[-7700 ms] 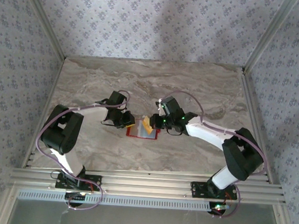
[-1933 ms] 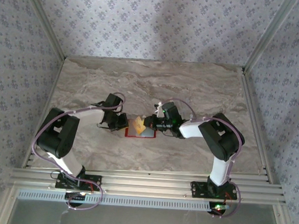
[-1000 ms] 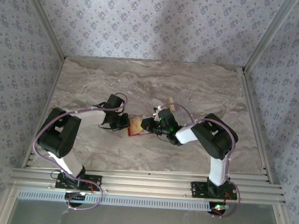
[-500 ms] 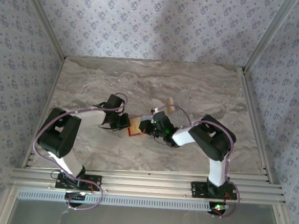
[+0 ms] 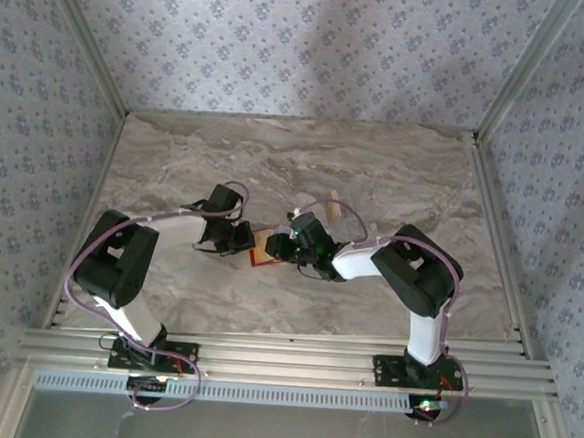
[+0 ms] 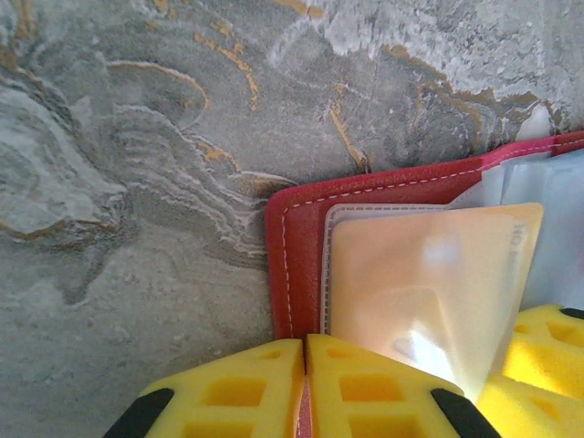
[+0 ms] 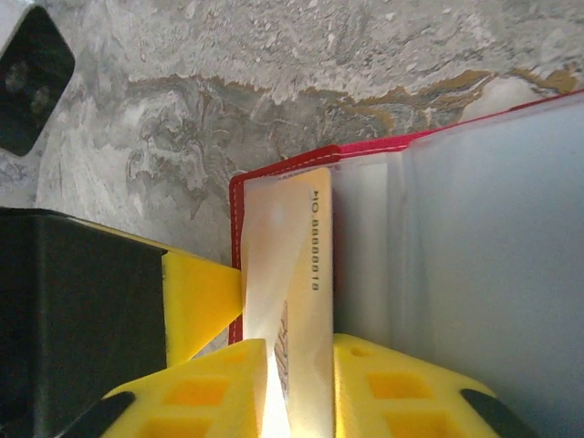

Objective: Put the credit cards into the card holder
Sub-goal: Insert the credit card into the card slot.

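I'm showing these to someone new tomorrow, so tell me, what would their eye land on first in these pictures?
Probably the bright red card holder lying open in the middle of the grey marble table, where the two arms meet. A pale tan credit card seems partway into its clear sleeve, standing between the yellow pads of the right end effector, while the left end effector pinches the holder's red edge.

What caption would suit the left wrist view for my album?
Left gripper pinching the red card holder, a pale credit card lying against its inside.
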